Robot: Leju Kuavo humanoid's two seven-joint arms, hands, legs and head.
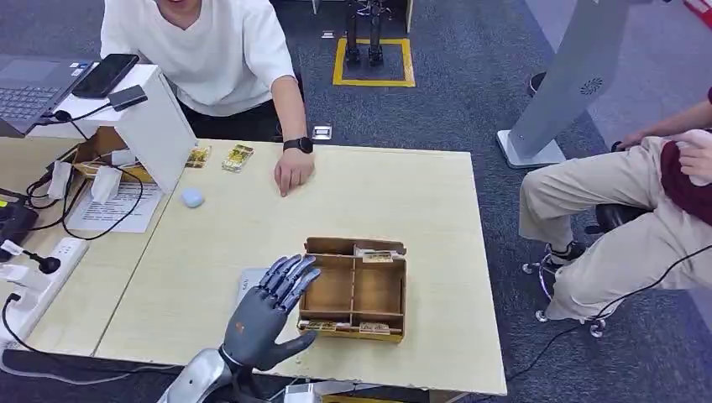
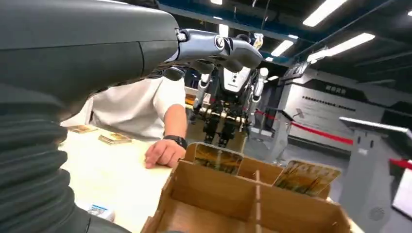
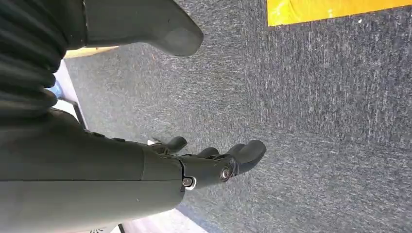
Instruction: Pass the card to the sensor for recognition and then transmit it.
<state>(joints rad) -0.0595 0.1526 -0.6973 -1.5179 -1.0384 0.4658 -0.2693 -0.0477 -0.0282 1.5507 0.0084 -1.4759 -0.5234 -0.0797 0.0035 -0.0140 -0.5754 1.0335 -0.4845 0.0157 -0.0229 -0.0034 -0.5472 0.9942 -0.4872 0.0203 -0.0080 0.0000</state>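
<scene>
The robot's left hand (image 1: 270, 312) hovers over the pale wooden table (image 1: 420, 201) just beside the near left corner of the compartmented cardboard box (image 1: 356, 290), its fingers (image 1: 290, 277) stretched out side by side with nothing in them. Cards stand upright in that box: one card (image 2: 218, 158) leans against the far wall and another (image 2: 306, 177) sits in the neighbouring far compartment, while across the table a person's hand (image 1: 293, 175) rests flat near two small gold packets (image 1: 238, 157). The right hand (image 3: 214, 162) hangs above grey carpet (image 3: 316, 121) with outstretched, empty fingers.
</scene>
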